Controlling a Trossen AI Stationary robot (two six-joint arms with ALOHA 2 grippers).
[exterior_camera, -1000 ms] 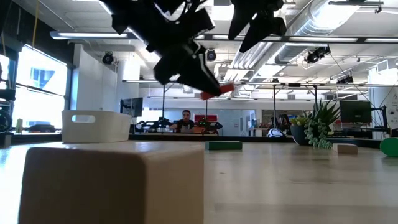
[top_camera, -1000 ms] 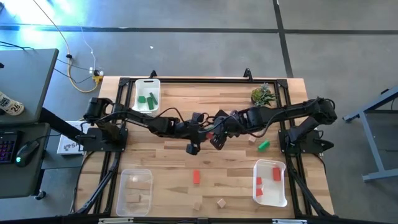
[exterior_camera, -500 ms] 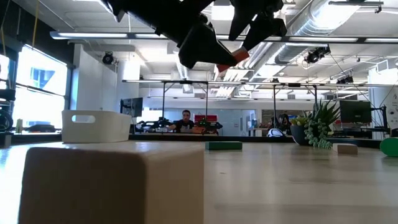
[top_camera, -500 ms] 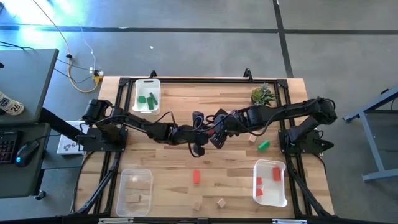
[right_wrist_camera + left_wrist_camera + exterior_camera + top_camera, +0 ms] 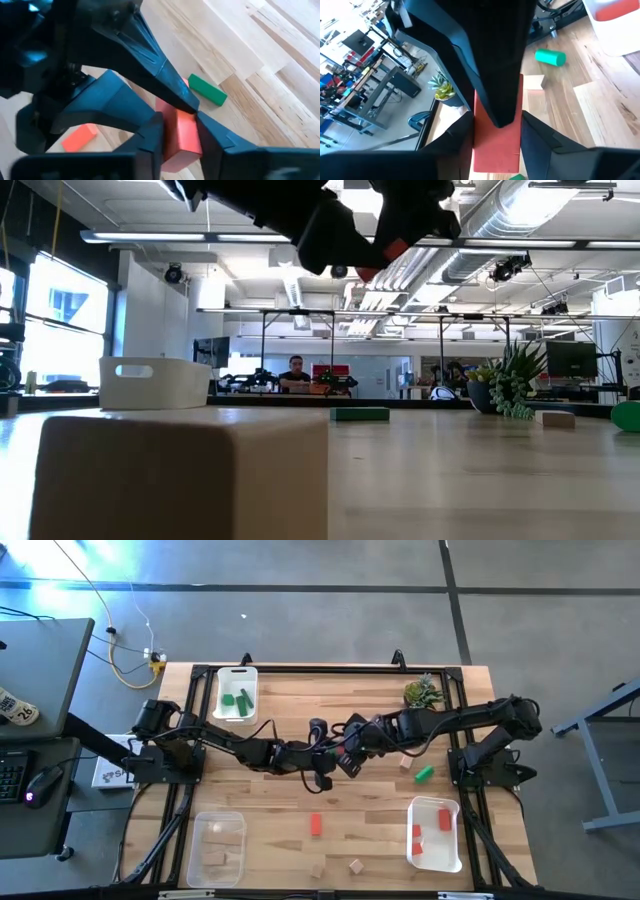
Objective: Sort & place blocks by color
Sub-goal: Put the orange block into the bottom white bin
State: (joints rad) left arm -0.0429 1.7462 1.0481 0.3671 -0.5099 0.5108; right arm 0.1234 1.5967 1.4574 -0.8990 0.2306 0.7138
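A red block [image 5: 386,251] hangs high above the table's middle, between my two grippers, which meet tip to tip there. My left gripper [image 5: 328,758] reaches in from the left, almost level. My right gripper [image 5: 348,752] slants down from the right. Both are shut on the block. In the left wrist view the right gripper covers the block's far end [image 5: 497,107]. Other blocks lie on the table: a red one [image 5: 316,825], a green one [image 5: 424,774] and tan ones [image 5: 355,866]. My left gripper pinches the red block's two long sides [image 5: 496,147] between its two fingers, which lie along the block. It comes from the table's left, near level. The block is clear of the table. My right gripper has the red block's other end [image 5: 179,136] pinched between its two fingers [image 5: 150,134]. It slants down from the table's right. The left gripper's fingertips [image 5: 189,106] stand close against the same block.
A white tray [image 5: 222,678] at the far left holds green blocks. A clear tray [image 5: 200,825] at the near left holds tan ones, and a white tray [image 5: 452,810] at the near right holds red ones. A small potted plant [image 5: 422,693] stands at the far right.
My left gripper has risen and tipped up toward level, carrying the red block up and toward the table's right, into my right gripper's fingers. My right gripper kept its place and has shut on the block.
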